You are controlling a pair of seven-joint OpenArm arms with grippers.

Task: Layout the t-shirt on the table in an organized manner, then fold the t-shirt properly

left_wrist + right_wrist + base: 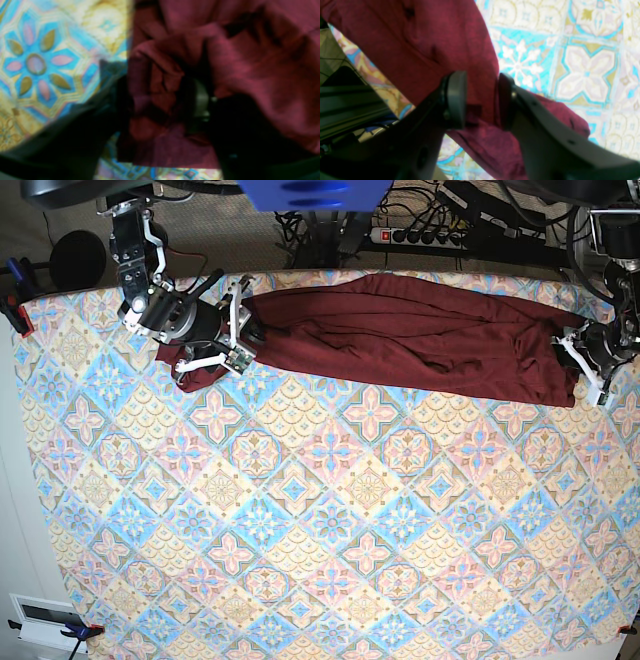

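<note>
Two tools, one t-shirt stretched lengthwise between them along the table's far edge. Right tool is part open over one end; left tool closing on bunched cloth at the other.

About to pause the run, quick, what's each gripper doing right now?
Left gripper: bunched t-shirt fabric sits between its fingers; grip cannot be told.
Right gripper: part open over the t-shirt's edge.
</note>
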